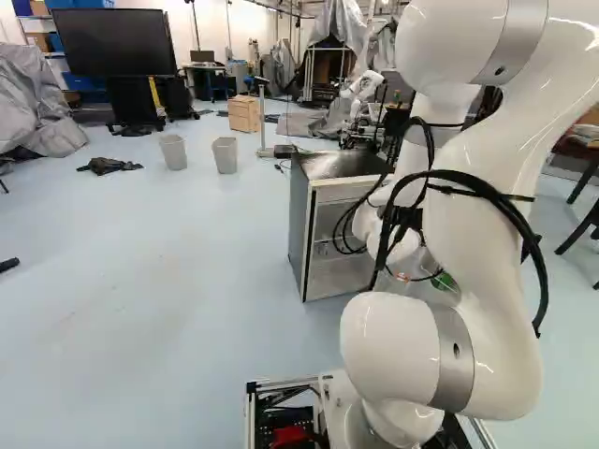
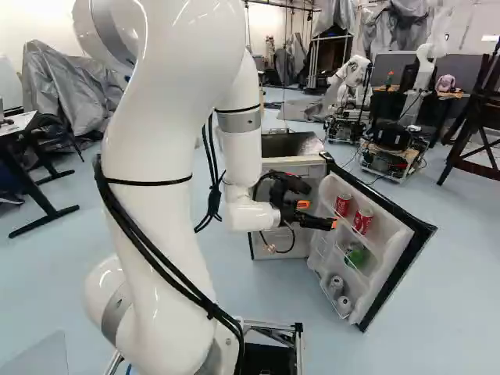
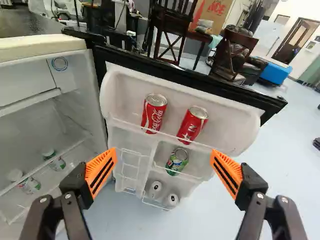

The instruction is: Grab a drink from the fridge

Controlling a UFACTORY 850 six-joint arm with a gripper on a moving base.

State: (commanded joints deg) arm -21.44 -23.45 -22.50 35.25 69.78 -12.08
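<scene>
- A red can (image 3: 154, 114) stands toward the hinge edge of the top door shelf (image 3: 227, 120), a second red can (image 3: 192, 125) nearer its middle.
- A green can (image 3: 177, 162) sits one shelf lower.
- The gripper (image 2: 319, 215) faces the open fridge door (image 3: 180, 75), fingers wide apart, clamped on nothing.

Beyond the pale blue floor (image 1: 168, 281) stand chairs (image 3: 170, 25) and white walls (image 2: 58, 22).
</scene>
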